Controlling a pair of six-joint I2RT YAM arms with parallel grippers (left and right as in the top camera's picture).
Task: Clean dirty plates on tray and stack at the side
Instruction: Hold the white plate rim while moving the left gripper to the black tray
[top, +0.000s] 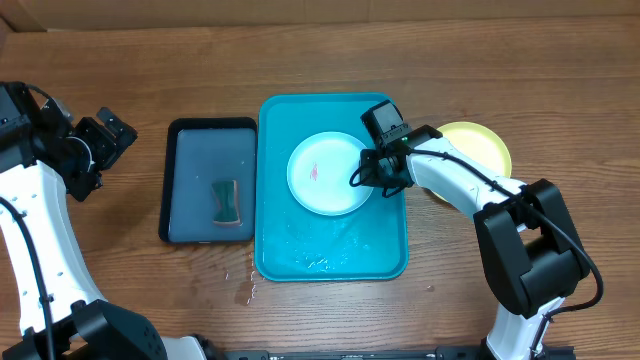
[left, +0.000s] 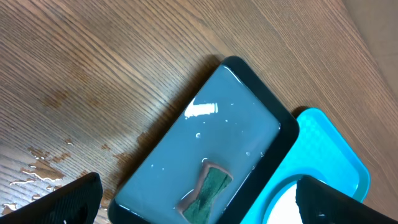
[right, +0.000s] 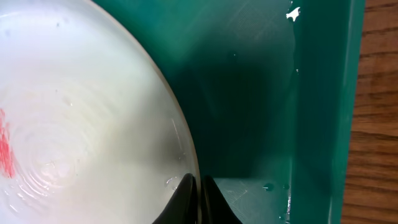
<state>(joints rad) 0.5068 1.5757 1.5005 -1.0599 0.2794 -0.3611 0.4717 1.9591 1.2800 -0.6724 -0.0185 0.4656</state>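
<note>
A white plate (top: 325, 173) with a small orange-red smear lies in the turquoise tray (top: 380, 255). My right gripper (top: 359, 177) is shut on this plate's right rim; the right wrist view shows both fingers (right: 197, 194) pinching the rim of the plate (right: 74, 118) over the tray floor (right: 261, 93). A pale yellow-green plate (top: 480, 148) lies on the table right of the tray, partly hidden by my right arm. A third plate is not in view. My left gripper (top: 112, 140) is open and empty over the table, left of the dark tray.
A dark navy tray (top: 190, 190) holding water and a green sponge (top: 228, 203) lies left of the turquoise tray; both show in the left wrist view (left: 211, 186). Water droplets lie on the wood at the tray's front left (top: 245, 285).
</note>
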